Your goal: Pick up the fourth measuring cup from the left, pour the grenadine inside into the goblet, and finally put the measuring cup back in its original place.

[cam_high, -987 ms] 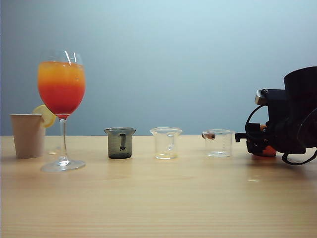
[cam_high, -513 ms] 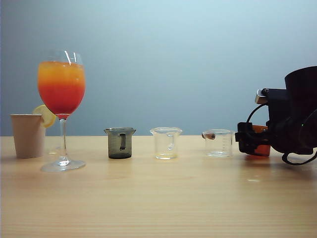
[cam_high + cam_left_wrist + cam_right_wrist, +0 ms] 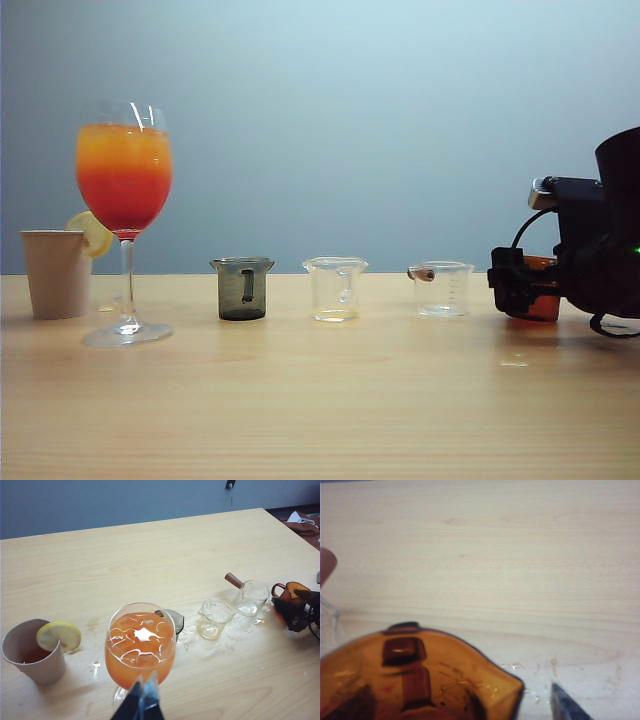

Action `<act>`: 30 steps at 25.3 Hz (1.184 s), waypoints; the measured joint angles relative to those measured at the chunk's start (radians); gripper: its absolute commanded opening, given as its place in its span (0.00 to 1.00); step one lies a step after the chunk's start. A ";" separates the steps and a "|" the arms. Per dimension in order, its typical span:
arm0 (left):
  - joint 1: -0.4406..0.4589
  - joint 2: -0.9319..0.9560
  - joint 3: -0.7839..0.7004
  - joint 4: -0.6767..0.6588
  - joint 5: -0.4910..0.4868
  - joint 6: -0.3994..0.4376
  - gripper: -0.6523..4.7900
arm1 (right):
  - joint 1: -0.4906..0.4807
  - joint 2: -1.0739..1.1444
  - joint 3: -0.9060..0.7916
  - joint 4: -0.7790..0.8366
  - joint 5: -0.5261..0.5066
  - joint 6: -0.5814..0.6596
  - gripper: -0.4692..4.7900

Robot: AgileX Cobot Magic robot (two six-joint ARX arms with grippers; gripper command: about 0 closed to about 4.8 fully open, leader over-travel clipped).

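Fourth measuring cup point(image 3: 537, 288) upright on table at far right of exterior view — right gripper point(image 3: 512, 285) around it, fingers released, wide. Left gripper point(image 3: 142, 702) by goblet point(image 3: 124, 205), fingers closed, empty.

Black right hand point(image 3: 512, 285), black looping cable, silver knob, green light

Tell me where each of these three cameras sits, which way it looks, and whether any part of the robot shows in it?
Exterior view: low at the table's edge, looking level along the row of cups; the right gripper is open around the fourth measuring cup.
Left wrist view: on the left arm, looking down over the goblet; the left gripper shows, fingertips together.
Right wrist view: on the right arm, close above the amber cup's rim; one fingertip shows.
Shared: that cup appears in all three.
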State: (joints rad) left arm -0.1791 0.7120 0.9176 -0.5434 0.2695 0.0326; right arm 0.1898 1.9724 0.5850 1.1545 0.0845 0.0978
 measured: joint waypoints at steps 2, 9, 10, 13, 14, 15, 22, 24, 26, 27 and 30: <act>0.000 0.000 0.000 0.000 0.000 0.000 0.11 | 0.000 -0.008 -0.005 0.001 0.000 0.010 1.00; 0.000 0.000 0.000 0.000 0.000 0.000 0.11 | 0.000 -0.008 0.006 0.001 0.002 0.014 0.96; 0.000 0.000 0.000 0.000 0.000 0.000 0.11 | 0.000 -0.008 0.006 0.000 0.002 0.014 0.96; 0.000 0.000 0.000 0.000 0.000 0.000 0.11 | -0.001 -0.008 0.001 -0.023 -0.041 0.042 0.96; 0.000 0.000 0.000 0.000 0.000 0.000 0.11 | -0.001 -0.008 -0.002 -0.030 -0.056 0.047 0.96; 0.000 0.000 0.000 0.000 0.000 0.000 0.11 | -0.001 -0.008 -0.002 -0.039 -0.072 0.051 0.96; 0.000 0.000 0.000 0.000 0.000 0.000 0.11 | 0.000 -0.013 -0.002 -0.041 -0.129 0.059 0.60; 0.000 0.000 0.000 0.000 0.000 0.000 0.11 | 0.000 -0.032 -0.011 -0.043 -0.132 0.055 0.61; 0.000 0.000 0.000 0.000 0.000 0.000 0.11 | 0.000 -0.039 -0.024 -0.044 -0.131 0.055 0.64; 0.000 0.000 0.000 0.000 0.000 0.000 0.11 | 0.000 -0.045 -0.037 -0.039 -0.130 0.054 0.69; 0.000 0.000 0.000 0.000 0.000 0.000 0.11 | 0.000 -0.069 -0.077 -0.037 -0.130 0.053 0.92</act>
State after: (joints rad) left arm -0.1791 0.7120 0.9176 -0.5434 0.2695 0.0326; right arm 0.1898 1.9034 0.5079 1.1179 -0.0452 0.1509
